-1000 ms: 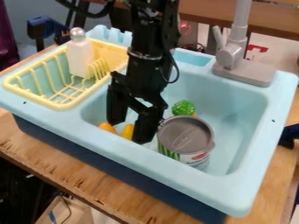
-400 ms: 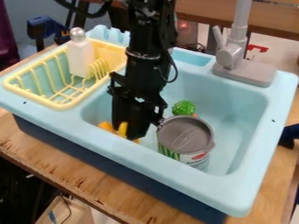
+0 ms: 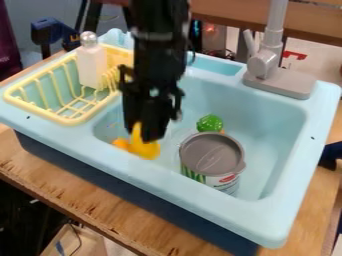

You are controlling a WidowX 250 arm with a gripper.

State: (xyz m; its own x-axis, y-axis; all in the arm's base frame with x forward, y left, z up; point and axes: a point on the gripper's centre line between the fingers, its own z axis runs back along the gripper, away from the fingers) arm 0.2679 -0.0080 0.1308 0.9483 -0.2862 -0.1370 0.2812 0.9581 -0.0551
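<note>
Gripping the yellow toy [image 3: 145, 149] by the sink's [image 3: 200, 200] near wall, the tool [image 3: 148, 134] has its grasp done, release undone.

1. A light-blue toy sink [image 3: 280, 210] stands on the wooden worktop [image 3: 100, 197].
2. In its basin, a can with a grey lid [image 3: 212, 154] stands upright, green and red showing on its label.
3. A green toy vegetable [image 3: 210, 123] lies just behind the can.
4. An orange item [image 3: 121, 144] lies at the basin's left end.
5. A yellow dish rack [image 3: 73, 120] sits at the sink's left, holding a white bottle with a silvery round cap [image 3: 91, 65], upright.
6. A grey faucet [image 3: 277, 82] rises from the sink's back right corner.
7. A dark blue clamp [image 3: 50, 30] shows at the upper left.
</note>
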